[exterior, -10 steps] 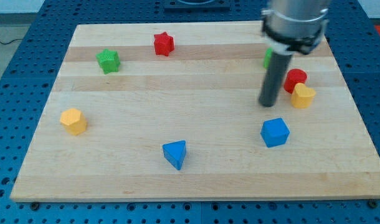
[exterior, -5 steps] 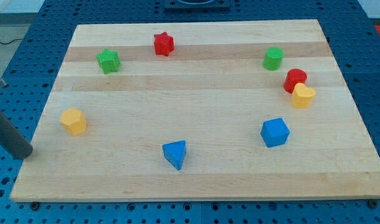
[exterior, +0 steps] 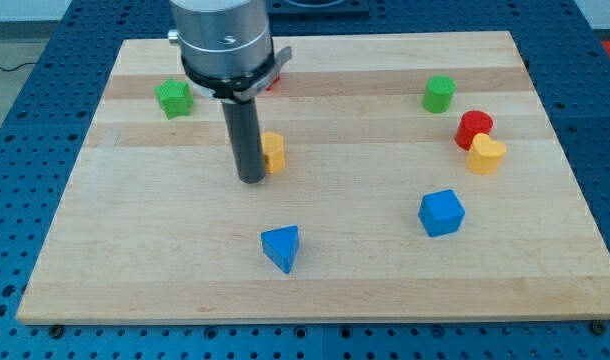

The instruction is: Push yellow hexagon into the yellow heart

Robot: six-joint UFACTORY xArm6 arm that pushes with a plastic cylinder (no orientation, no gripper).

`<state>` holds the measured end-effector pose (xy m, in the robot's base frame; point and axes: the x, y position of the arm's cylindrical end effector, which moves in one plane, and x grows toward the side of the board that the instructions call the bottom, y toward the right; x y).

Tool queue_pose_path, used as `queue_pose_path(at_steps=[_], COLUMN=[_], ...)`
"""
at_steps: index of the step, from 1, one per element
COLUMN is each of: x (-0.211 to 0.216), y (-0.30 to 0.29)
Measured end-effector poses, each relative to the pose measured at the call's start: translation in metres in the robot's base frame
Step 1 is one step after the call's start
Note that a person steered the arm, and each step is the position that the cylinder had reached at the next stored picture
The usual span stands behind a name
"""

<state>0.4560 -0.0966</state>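
Note:
The yellow hexagon (exterior: 274, 152) lies left of the board's centre, partly hidden by my rod. My tip (exterior: 251, 179) rests on the board right against the hexagon's left side. The yellow heart (exterior: 486, 154) lies far off at the view's right, touching a red round block (exterior: 473, 127) just above it.
A green block (exterior: 173, 98) lies at the upper left and a green cylinder (exterior: 438, 93) at the upper right. A red star (exterior: 272, 78) is mostly hidden behind my rod. A blue triangle (exterior: 282, 247) lies at bottom centre, a blue cube (exterior: 442, 212) at right. The wooden board (exterior: 365, 270) sits on a blue pegboard.
My tip went from the right side, to off the board's left edge, to the hexagon's left side. The yellow hexagon has moved right and up, from the left edge toward the centre.

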Motion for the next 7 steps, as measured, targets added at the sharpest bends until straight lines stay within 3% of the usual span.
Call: queue_pose_path(at_steps=[1, 2, 4, 5, 7], x=[0.004, -0.028, -0.043, -0.044, -0.037], y=[-0.080, -0.084, 0.101, 0.163, 0.100])
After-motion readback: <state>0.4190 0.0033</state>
